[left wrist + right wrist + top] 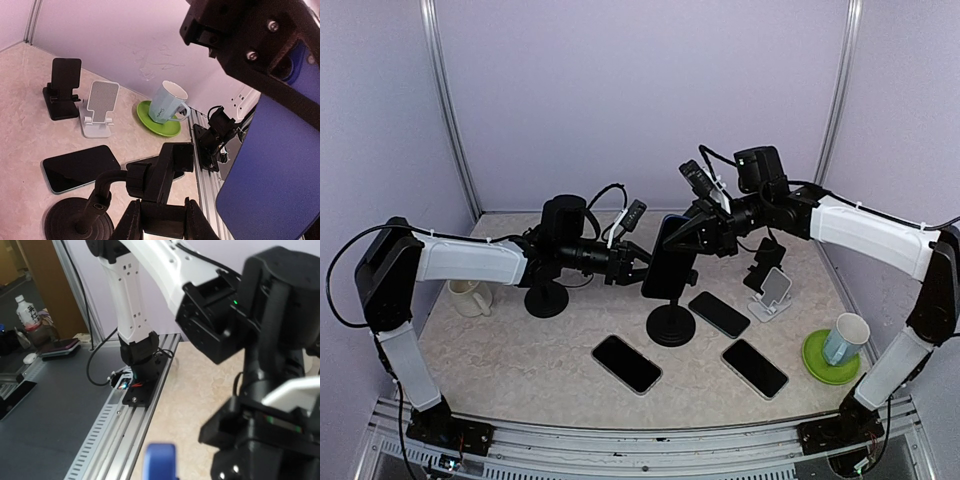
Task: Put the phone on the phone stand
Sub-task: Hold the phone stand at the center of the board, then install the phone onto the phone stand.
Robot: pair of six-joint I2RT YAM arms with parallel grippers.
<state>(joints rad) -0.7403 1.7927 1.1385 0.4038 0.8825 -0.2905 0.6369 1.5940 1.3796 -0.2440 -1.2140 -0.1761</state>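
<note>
A blue phone (669,262) hangs upright in the air above the black phone stand, whose round base (671,326) sits mid-table. My right gripper (694,236) is shut on the phone's upper edge; in the left wrist view it (250,42) clamps the phone (275,175) at top right. My left gripper (637,263) is shut on the stand's black clamp head (165,172), with a finger (131,222) on either side of it. The phone is close beside the clamp and not in it. In the right wrist view only the phone's blue end (161,462) shows.
Three dark phones (626,363) (719,313) (754,367) lie flat near the front. A black stand (765,262), a white stand (772,292) and a cup on a green saucer (830,362) are at the right. A second round-based stand (547,298) and a mug (470,297) are at the left.
</note>
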